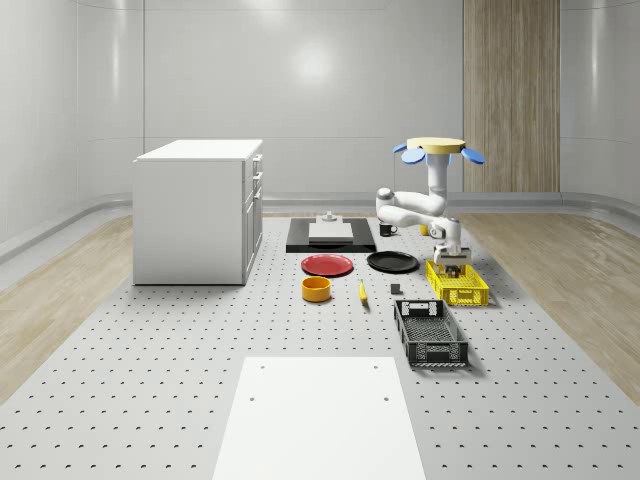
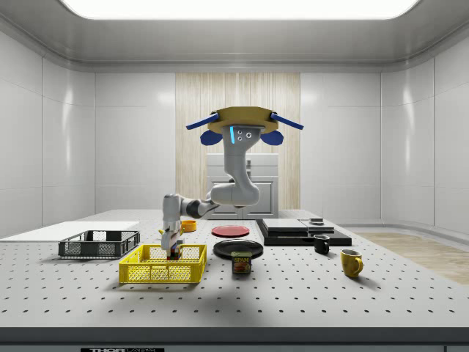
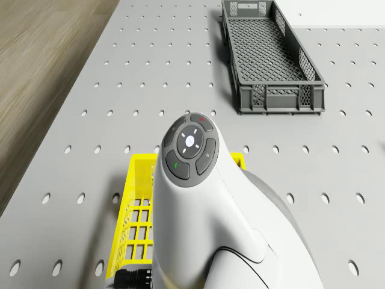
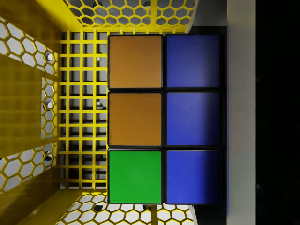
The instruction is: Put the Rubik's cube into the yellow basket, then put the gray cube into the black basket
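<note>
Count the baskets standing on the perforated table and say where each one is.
2. The yellow basket sits under the gripper, which holds the Rubik's cube inside it. The black basket lies nearer the whole-scene camera, beside the white sheet.

Yellow basket walls closely ring the Rubik's cube.

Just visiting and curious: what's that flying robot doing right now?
Drone hovering beside yellow basket. Gripper down inside it, shut on Rubik's cube. Black basket waiting, nothing blocking.
</note>
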`<state>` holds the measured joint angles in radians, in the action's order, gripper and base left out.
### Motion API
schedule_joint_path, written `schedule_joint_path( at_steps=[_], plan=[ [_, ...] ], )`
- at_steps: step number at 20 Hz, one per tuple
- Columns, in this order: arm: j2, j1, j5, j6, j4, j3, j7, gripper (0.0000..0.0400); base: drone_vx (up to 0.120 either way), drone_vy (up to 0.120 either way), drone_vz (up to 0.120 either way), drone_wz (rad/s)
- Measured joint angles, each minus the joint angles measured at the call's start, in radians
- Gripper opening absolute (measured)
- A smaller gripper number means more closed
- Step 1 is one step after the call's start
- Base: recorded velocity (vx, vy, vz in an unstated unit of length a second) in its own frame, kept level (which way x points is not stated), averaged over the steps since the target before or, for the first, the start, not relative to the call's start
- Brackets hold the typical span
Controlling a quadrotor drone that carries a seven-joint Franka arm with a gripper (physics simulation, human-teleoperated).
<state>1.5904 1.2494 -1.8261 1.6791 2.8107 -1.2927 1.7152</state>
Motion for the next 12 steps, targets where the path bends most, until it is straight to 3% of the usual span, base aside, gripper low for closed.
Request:
schedule_joint_path(
  at_steps=[12],
  plan=[
    [-0.014,0.015,-0.081,0.020,-0.025,0.083,0.000,0.0325,0.000,0.000,0.000,0.000]
  ],
)
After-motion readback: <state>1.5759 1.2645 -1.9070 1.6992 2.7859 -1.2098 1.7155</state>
